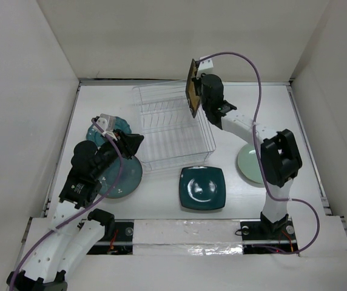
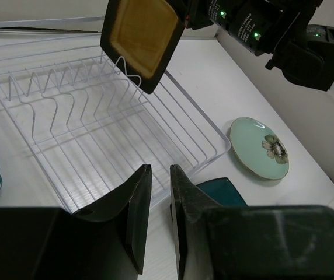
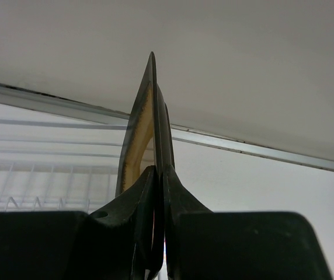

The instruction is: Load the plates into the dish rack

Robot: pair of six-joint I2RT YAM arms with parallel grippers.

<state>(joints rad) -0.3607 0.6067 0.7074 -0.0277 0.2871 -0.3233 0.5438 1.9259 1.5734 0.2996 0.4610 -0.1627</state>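
1. Currently the right gripper (image 3: pixel 157 178) is clamping its fingers shut on the side rim of the square black plate with the amber centre (image 1: pixel 192 88), carrying it on edge above the far right side of the dish rack (image 1: pixel 161 167).
2. Judging by its look, this plate is behaving as a stiff, glazed, breakable piece. It is probably slippery at the rim and is weighing on a thin pinch, so a grip deep on the edge, as here, seems the sound one.
3. In the right wrist view the plate is standing nearly upright between the two fingers, rising away from them, its amber face turning left.
4. The left gripper (image 2: pixel 159 172) is hanging over the near left of the table with a narrow gap between its fingers and nothing in them.
5. The other plates are lying flat on the table:
   - the dark teal square (image 1: pixel 202 188) just near of the rack
   - the pale green round one (image 2: pixel 260 149) to the right
   - the grey-teal round one (image 1: pixel 125 179) and the scalloped teal one (image 1: pixel 122 125) to the left.
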